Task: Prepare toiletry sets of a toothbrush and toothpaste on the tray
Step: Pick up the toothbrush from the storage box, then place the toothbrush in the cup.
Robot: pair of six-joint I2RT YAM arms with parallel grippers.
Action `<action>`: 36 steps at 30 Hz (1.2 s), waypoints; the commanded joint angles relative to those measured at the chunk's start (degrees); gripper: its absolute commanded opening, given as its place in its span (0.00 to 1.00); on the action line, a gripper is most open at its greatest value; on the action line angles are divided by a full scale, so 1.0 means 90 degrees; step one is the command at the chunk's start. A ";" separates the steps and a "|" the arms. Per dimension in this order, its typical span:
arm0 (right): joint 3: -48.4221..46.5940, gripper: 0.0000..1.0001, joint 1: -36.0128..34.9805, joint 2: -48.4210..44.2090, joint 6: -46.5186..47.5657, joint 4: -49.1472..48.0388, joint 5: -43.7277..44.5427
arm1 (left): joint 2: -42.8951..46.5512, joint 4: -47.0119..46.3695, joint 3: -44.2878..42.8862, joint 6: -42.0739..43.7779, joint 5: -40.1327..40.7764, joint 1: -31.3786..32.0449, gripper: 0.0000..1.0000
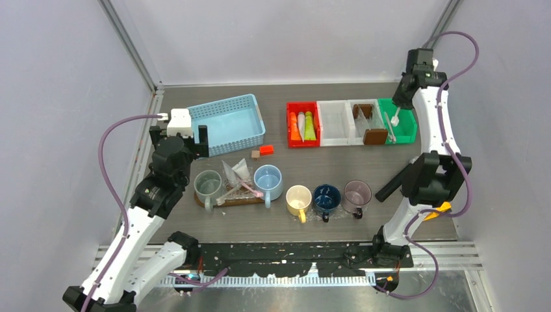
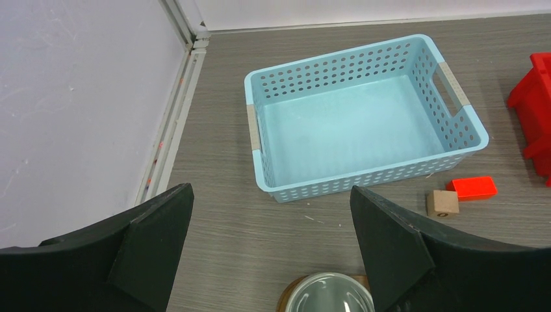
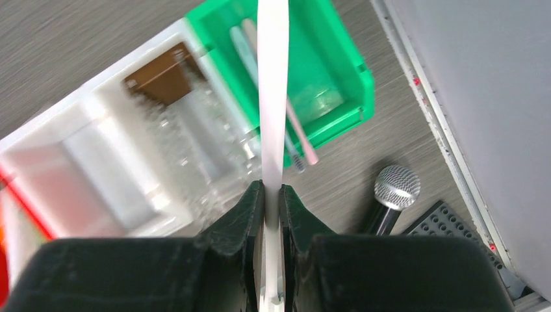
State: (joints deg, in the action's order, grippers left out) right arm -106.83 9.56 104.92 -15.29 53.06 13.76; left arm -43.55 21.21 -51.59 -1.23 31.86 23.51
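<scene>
toothbrush [image 3: 271, 97]: white, thin handle pinched between the nearly closed right jaws, held above the green bin [image 3: 338, 84], well apart from the tray [image 1: 242, 202]. left jaws: spread wide, nothing held. risk: handle could be swivelled or dropped in transit, the pinch being narrow.

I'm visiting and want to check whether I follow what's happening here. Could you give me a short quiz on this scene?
1. True or false: the left gripper is open and empty.
2. What does the right gripper hold? A) a tube B) a toothbrush C) a mug
3. How many mugs show in the top view?

Key: 1 true; 2 B; 3 five.
</scene>
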 commanded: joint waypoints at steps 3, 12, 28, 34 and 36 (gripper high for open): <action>-0.0273 0.01 -0.0857 -0.0955 -0.0041 0.0801 0.0146 | 0.0206 -0.0403 0.0005 0.0010 0.0005 -0.0004 0.94; -0.0678 0.01 -0.2636 -0.1280 0.0482 0.2268 0.0232 | 0.0242 -0.0467 0.0039 0.0066 0.0061 -0.0004 0.94; -0.0030 0.01 -0.5689 -0.1111 0.0459 0.4037 -0.0547 | 0.0269 -0.0501 0.0069 0.0108 0.0065 -0.0004 0.94; 0.0361 0.01 -0.6390 -0.1132 0.0272 0.4173 -0.1306 | 0.0234 -0.0506 0.0069 0.0108 0.0059 -0.0013 0.94; 0.0529 0.01 -0.6566 -0.1162 0.0267 0.4154 -0.1668 | 0.0226 -0.0504 0.0069 0.0108 0.0059 -0.0014 0.94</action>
State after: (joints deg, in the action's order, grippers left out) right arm -104.22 -47.16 95.64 -12.34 88.09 6.07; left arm -41.98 19.90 -51.16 -0.95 31.88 23.51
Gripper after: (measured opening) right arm 0.167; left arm 0.941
